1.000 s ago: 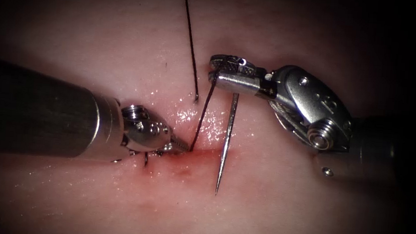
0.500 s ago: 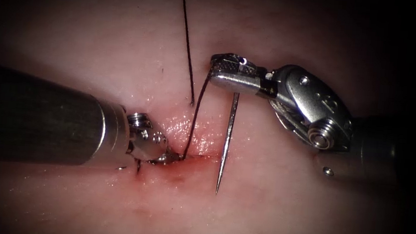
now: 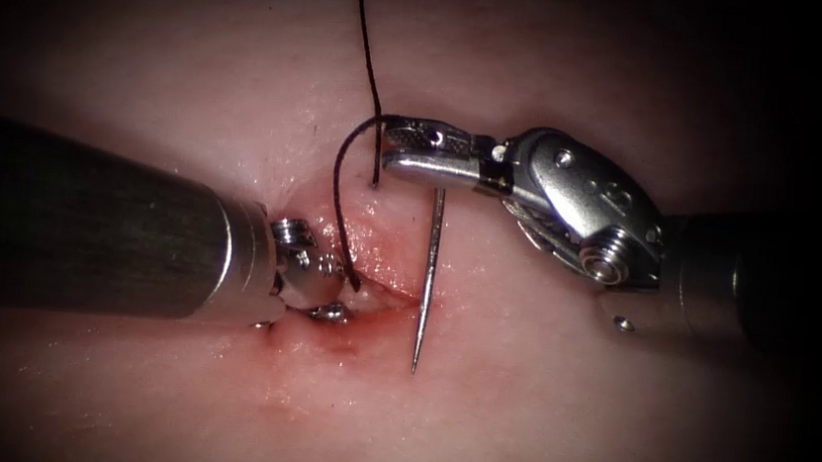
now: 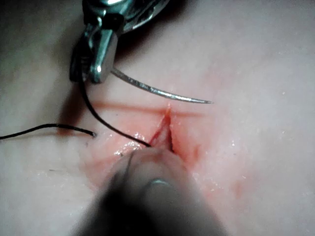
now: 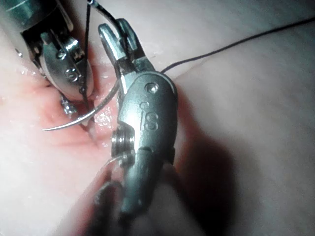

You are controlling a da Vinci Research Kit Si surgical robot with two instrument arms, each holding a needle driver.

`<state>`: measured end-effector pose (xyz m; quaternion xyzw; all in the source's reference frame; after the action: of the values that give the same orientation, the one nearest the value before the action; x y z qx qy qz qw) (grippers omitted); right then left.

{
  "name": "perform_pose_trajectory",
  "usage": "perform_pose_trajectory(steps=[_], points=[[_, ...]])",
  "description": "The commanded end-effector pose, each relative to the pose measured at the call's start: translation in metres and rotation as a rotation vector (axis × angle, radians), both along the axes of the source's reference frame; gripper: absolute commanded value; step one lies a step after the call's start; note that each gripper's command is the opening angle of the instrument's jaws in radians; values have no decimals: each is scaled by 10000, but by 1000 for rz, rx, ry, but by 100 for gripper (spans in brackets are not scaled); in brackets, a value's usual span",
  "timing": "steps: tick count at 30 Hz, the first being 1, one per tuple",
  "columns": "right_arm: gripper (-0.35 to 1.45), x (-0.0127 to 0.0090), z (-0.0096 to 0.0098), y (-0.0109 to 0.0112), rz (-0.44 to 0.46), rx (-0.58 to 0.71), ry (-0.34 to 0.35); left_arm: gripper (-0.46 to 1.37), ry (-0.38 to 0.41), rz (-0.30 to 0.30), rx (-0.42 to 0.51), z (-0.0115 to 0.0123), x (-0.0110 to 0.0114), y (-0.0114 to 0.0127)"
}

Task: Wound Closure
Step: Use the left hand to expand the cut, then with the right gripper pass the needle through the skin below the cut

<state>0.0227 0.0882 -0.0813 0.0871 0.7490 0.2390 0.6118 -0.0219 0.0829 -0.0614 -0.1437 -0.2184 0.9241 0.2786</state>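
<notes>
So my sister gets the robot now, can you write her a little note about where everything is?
Right gripper: shut on the needle near its thread end; needle is free of the tissue, its tip hanging over the cut.
Left gripper: tip pressed at the cut's left end; jaw state unclear.
Thread loops from the needle's end into the cut.
Done: thread passes through the tissue.
Left: cut is open.

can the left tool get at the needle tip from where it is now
Probably yes. The left tool sits at the cut, and the needle, held by the right tool, hangs free just beside it.
</notes>
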Motion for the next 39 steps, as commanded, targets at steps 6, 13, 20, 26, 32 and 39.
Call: perform_pose_trajectory(steps=[6, 13, 20, 26, 32, 39], points=[[-35, 1, 16, 10, 31, -82, -41, 75, -12, -10, -8, -6, 0, 3], [-35, 14, 18, 11, 44, -193, -85, 78, -36, -21, -8, -6, 0, 2], [-35, 36, 19, 3, 44, -254, -84, 89, -44, -24, -8, -6, 0, 2], [-35, 47, 17, -2, 24, -293, -73, 99, -46, -28, -15, -8, 0, 3], [-35, 40, 17, -13, 0, -324, -68, 107, -43, -35, -16, -9, 0, 4], [-35, 32, 17, -16, 8, -348, -71, 111, -41, -40, -27, -9, 0, 4]])
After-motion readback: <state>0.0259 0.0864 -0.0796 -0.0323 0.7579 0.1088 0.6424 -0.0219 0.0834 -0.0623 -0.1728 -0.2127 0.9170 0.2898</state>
